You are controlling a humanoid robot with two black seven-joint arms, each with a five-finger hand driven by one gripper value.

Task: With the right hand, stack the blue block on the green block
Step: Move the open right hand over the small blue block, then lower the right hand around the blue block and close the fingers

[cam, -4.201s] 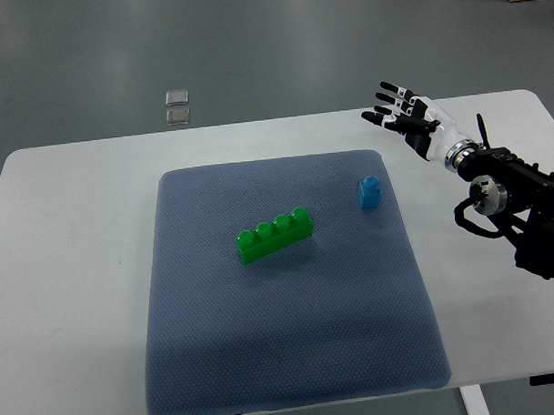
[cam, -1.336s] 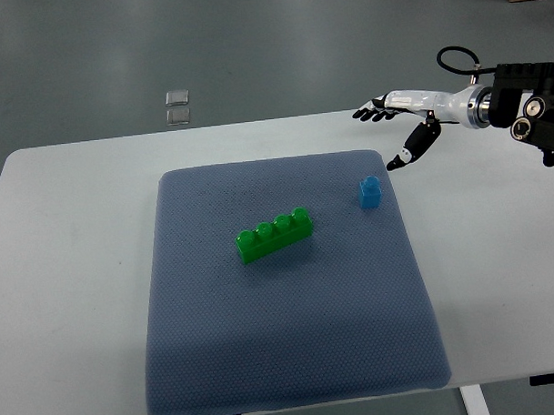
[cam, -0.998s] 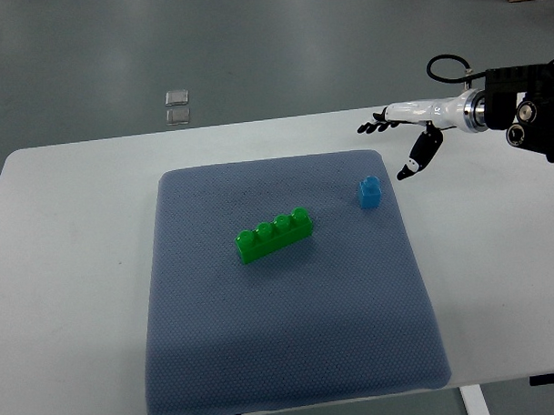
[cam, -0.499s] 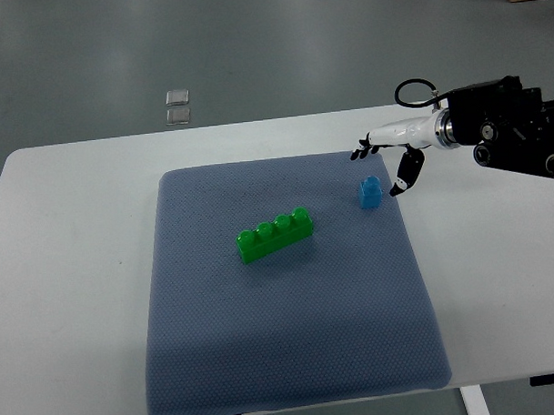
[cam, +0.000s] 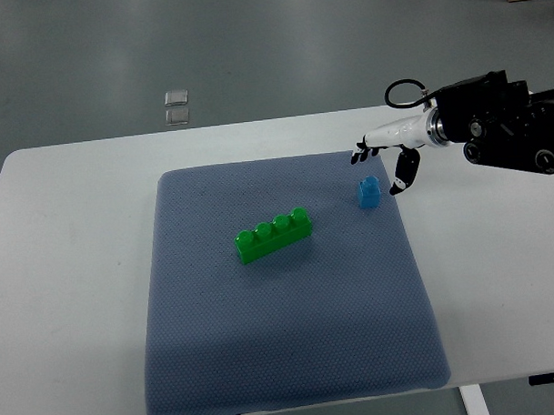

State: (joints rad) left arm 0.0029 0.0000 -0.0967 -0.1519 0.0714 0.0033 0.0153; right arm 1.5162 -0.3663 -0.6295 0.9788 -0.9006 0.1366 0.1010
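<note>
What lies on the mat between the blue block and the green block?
Nothing. In the top view, only bare blue-grey mat separates the blue block from the green block.

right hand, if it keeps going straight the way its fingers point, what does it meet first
The right hand points toward the picture's left with open fingers. The blue block sits between fingers and thumb, probably lower; height is unclear, so it may pass over it and the mat.

One green block [cam: 275, 235] and one blue block [cam: 369, 192] lay on one blue-grey mat [cam: 291, 353] covering one white desk [cam: 71, 297]; one robot hand [cam: 385, 155] was visible.
</note>
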